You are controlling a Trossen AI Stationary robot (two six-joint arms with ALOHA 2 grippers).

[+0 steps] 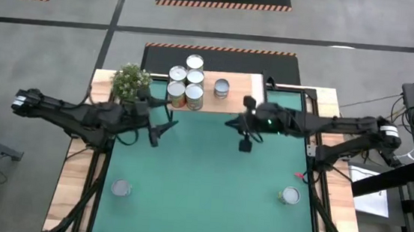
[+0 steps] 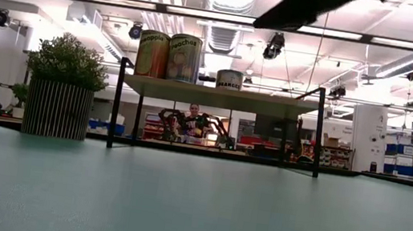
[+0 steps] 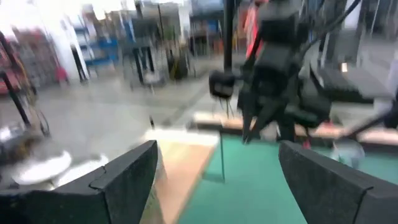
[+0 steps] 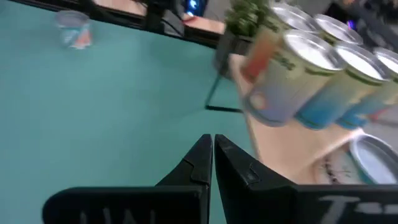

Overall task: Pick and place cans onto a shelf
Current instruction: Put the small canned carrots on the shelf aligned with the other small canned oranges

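The shelf (image 1: 236,82) is a light-wood board on black legs at the table's far middle; it also shows in the low view (image 2: 221,96). Several tall cans (image 1: 186,80) stand on it in a cluster with silvery tops and orange-green labels, and a short can (image 1: 221,88) stands to their right. Two more cans stand on the green table near its front, one at the left (image 1: 121,189) and one at the right (image 1: 289,195). My left gripper (image 1: 168,125) is open and empty in front of the cluster. My right gripper (image 1: 231,123) is shut and empty in front of the shelf's right half.
A potted green plant (image 1: 131,81) stands at the shelf's left end, close to my left arm. The green table top (image 1: 202,176) lies between the grippers and the two front cans. A wooden border (image 1: 74,172) runs along the table's sides.
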